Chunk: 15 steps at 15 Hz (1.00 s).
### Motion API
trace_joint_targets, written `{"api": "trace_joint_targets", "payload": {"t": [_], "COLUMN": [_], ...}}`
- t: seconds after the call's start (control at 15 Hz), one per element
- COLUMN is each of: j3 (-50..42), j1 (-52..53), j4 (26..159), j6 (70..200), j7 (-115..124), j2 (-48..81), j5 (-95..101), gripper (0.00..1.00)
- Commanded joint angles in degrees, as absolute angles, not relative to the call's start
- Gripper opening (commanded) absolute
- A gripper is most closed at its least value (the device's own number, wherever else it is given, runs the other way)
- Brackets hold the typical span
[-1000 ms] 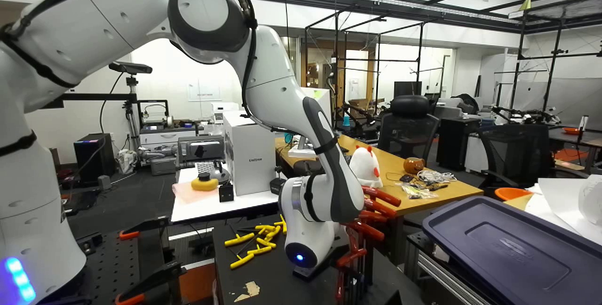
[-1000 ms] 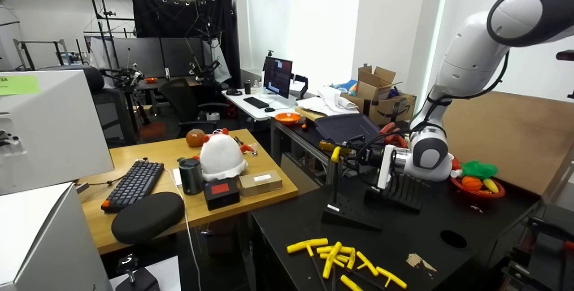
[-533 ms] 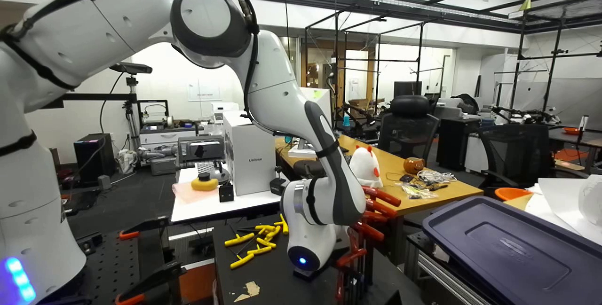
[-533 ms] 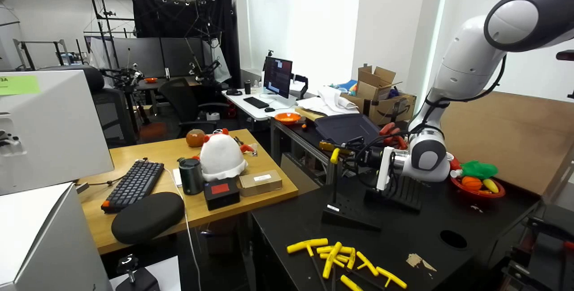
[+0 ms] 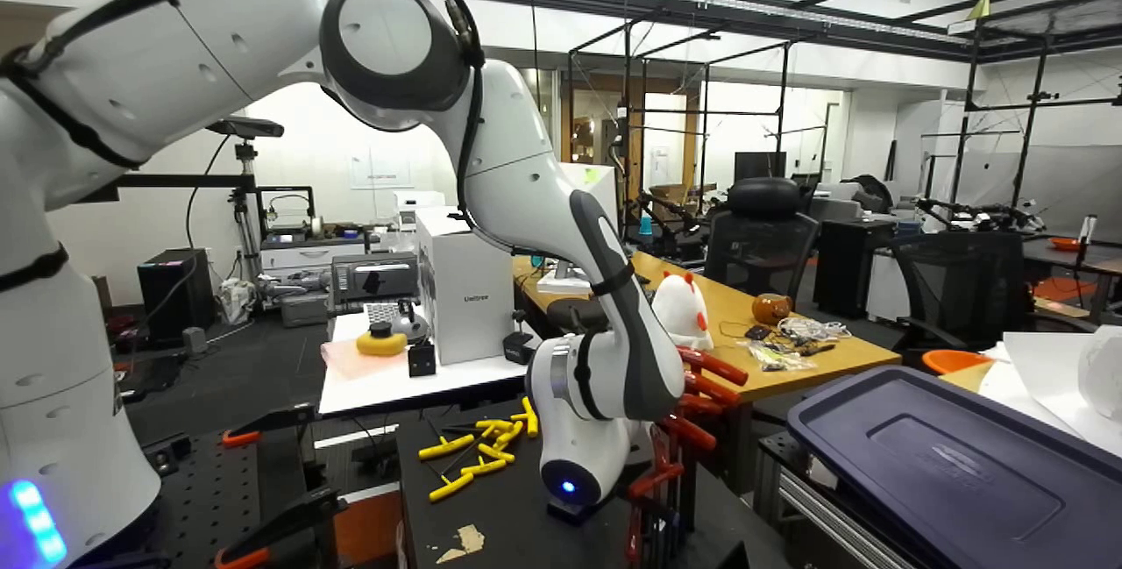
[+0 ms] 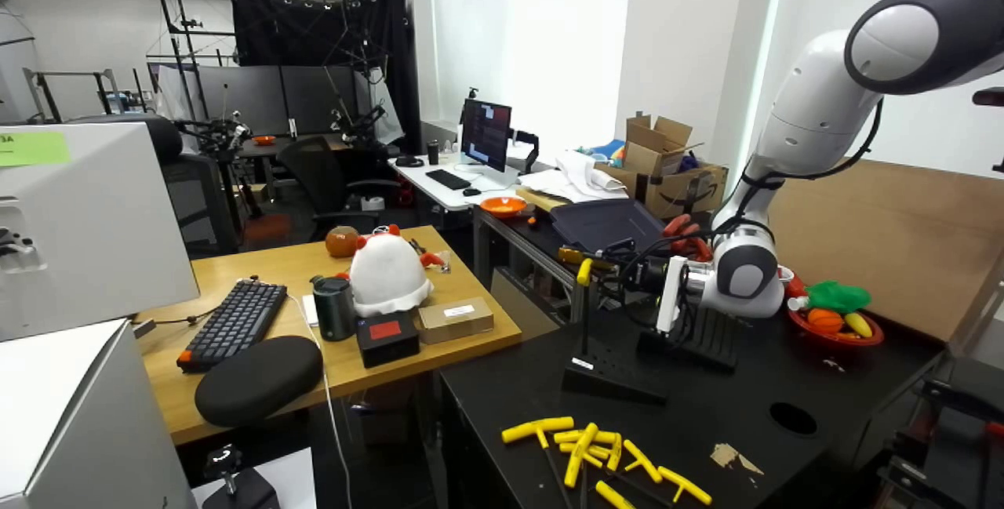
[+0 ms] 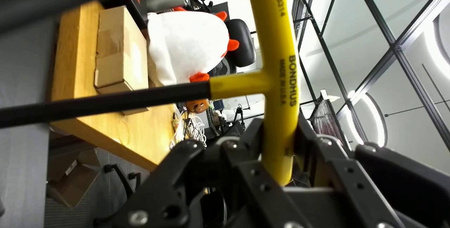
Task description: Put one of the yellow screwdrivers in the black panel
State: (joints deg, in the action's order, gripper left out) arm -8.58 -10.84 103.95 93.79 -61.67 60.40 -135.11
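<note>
Down a touch comes the arm [image 5: 517, 174]. Its claw [image 7: 281, 133] clasps a yellow T-handled hex key [image 7: 276, 56], shaft [image 6: 586, 317] nearly upright, pointing down.

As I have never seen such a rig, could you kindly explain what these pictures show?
The machine is a jointed white-and-grey robot arm. Exterior pictures look on from two places outside it; the wrist picture, turned sideways, looks out from near its black two-fingered hand. That hand grips a yellow T-shaped tool near one end of its handle. Its dark shaft reaches down toward a black wedge-shaped block; whether the tip sits inside, I cannot tell. More yellow T-handled tools lie loose on the black table, and tools with glossy red handles stand nearby.
</note>
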Motion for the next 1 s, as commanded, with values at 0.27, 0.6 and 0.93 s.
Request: {"api": "trace_joint_targets", "payload": {"t": [0.27,0.6,0.93], "j3": [-9.82,-10.04,-10.07], "j1": [-10.25,-10.18,-10.01], "j4": [104.05,104.21,104.25], "j6": [93.16,93.07,93.67], "j7": [-60.83,-60.98,-61.08], "j2": [60.33,60.37,60.08], "j5": [-134.07,-133.08,-132.35], "gripper": [0.51,0.88,1.0]}}
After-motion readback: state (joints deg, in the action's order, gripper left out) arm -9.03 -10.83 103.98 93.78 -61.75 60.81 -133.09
